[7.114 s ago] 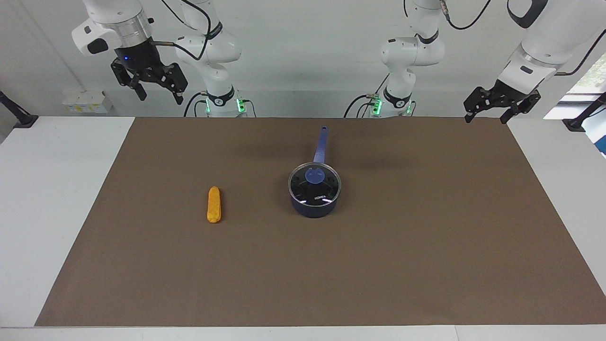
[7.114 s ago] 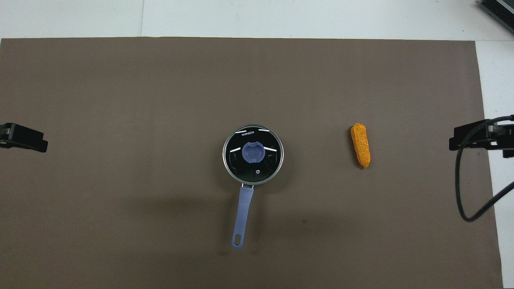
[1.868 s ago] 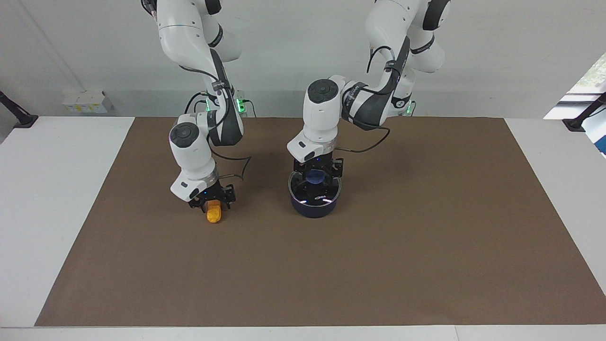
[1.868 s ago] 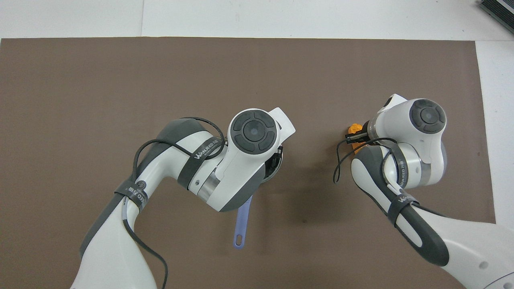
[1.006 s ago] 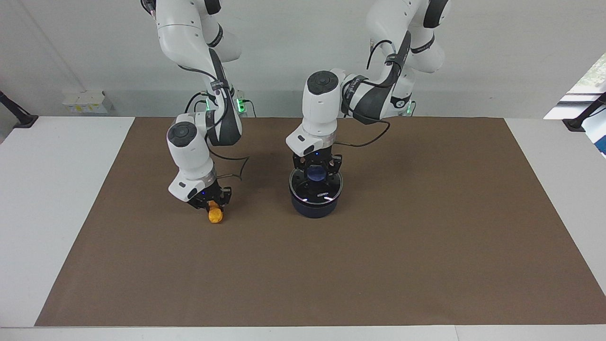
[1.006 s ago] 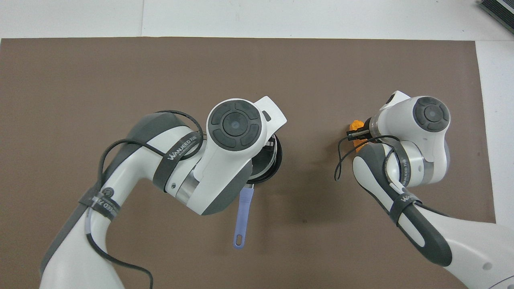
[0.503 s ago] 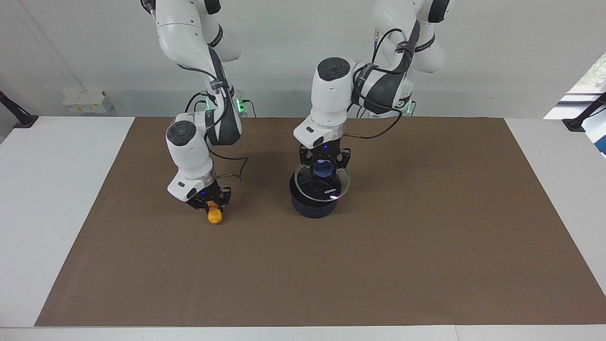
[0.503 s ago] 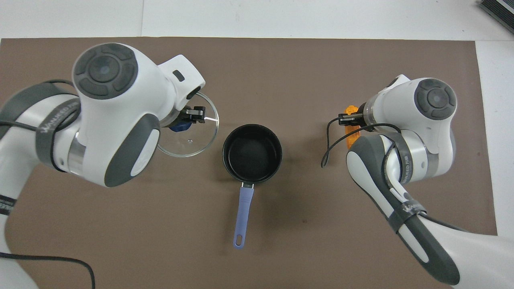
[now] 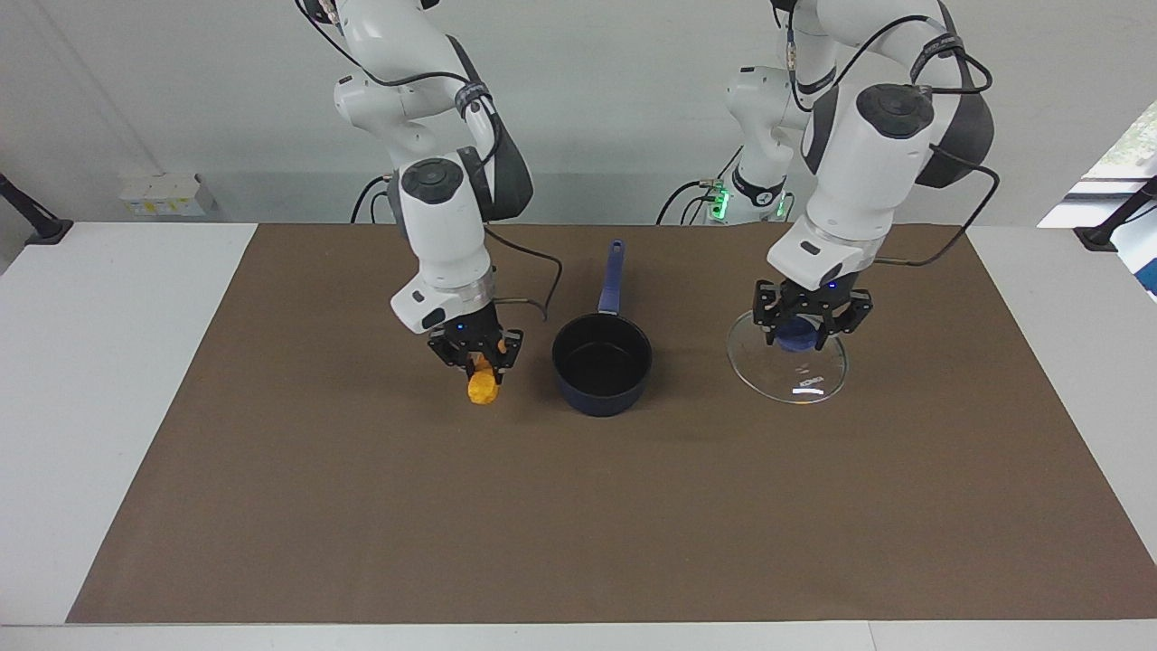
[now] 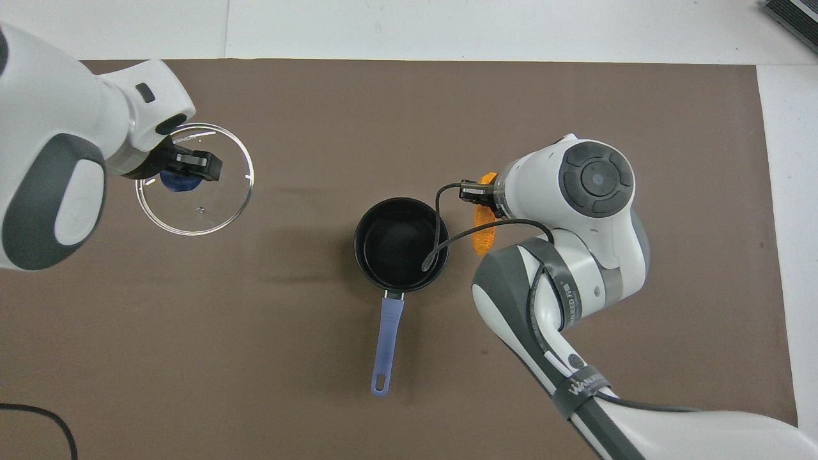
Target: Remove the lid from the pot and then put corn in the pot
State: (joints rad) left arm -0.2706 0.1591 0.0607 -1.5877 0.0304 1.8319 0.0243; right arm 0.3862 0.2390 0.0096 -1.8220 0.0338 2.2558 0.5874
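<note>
Our left pincer [image 9: 812,333] grips the lid [image 9: 788,369] by its blue knob, over the brown mat [image 9: 578,506] toward the left arm's end of the worktop. Our right pincer [image 9: 476,354] holds the corn [image 9: 483,387] — hanging just beside the pot [image 9: 602,363], which stands uncovered between them.

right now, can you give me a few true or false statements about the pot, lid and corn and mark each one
1. The lid sits on the pot. False: it is off, toward the left arm's end of the table.
2. The left gripper holds the lid by its blue knob. True.
3. The corn lies inside the pot. False: the right gripper holds it beside the pot.
4. The pot's handle points toward the robots. True.
5. The pot is empty. True.
</note>
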